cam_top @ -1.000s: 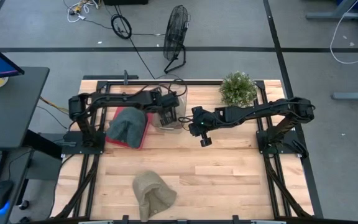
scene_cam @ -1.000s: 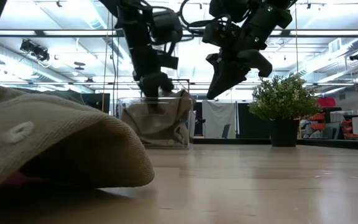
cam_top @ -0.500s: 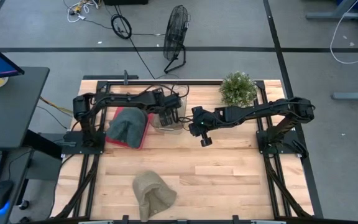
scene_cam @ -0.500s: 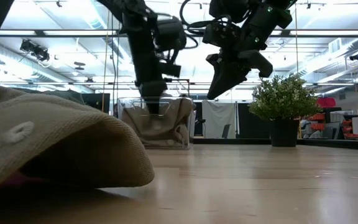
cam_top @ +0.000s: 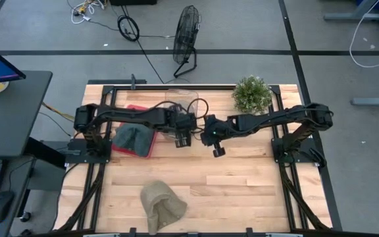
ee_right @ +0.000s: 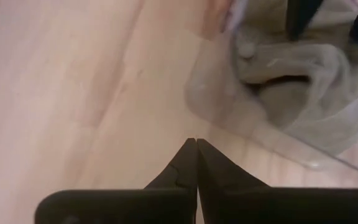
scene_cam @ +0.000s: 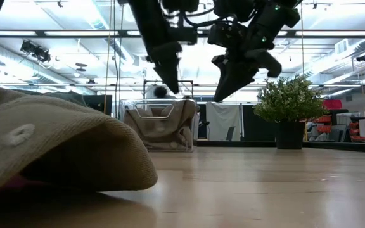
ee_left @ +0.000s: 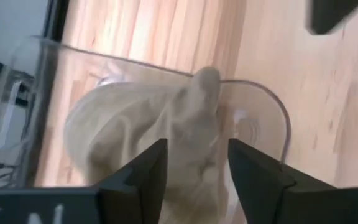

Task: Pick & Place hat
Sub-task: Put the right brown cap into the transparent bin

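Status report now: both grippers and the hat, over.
Left gripper open above clear bin. Beige hat lies inside, released. Right gripper shut, beside bin. Nothing blocking.

Left tool [ee_left: 193, 163] hovers with fingers parted; right tool [ee_right: 196, 163] hangs pinched closed.

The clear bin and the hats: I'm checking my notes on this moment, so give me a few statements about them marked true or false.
1. A tan hat lies inside the clear bin. True.
2. The left pincer is shut on that hat. False: its fingers are apart above the bin and hold nothing.
3. The right pincer is shut and empty. True.
4. A second tan hat lies on the bare wood at the near edge of the table. True.
5. The grey-green hat sits beside the potted plant. False: it rests on a red mat at the table's left side, far from the plant.
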You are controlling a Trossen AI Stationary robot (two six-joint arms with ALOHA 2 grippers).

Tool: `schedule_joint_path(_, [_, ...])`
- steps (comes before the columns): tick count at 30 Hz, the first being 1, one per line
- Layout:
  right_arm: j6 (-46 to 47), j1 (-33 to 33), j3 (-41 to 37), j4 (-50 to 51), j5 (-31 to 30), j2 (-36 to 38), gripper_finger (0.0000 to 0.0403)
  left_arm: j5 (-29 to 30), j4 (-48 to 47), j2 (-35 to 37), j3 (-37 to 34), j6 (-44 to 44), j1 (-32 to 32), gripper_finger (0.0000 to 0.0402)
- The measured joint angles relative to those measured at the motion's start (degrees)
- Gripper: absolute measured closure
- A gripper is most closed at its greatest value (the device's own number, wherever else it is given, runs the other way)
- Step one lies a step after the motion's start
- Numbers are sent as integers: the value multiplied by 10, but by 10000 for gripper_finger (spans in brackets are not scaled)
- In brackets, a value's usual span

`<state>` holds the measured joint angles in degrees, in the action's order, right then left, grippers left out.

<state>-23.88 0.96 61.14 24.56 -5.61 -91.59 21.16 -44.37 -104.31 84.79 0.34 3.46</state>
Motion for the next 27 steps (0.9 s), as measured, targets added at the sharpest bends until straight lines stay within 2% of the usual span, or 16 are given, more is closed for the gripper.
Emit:
schedule_joint_path(6, [49, -51, 0, 38, 0, 5, 401, 1, 109, -3, -87, 3, 18, 291])
schedule_joint_path(11, [69, -84, 0, 43, 0, 6, 401, -3, 147, -3, -127, -1, 45, 346])
schedule_joint_path(16, [70, -100, 0, 27, 0, 6, 401, -86, 162, -3, -156, -29, 85, 385])
schedule_joint_path(18, [70, -104, 0, 19, 0, 6, 401, -107, 161, -3, -162, -43, 96, 393])
schedule_joint_path(21, [76, -109, 0, 14, 0, 6, 401, -109, 161, 6, -162, -67, 99, 394])
schedule_joint_path(27, [106, -110, 0, 22, 1, 6, 401, -109, 118, 52, -137, -68, 78, 370])
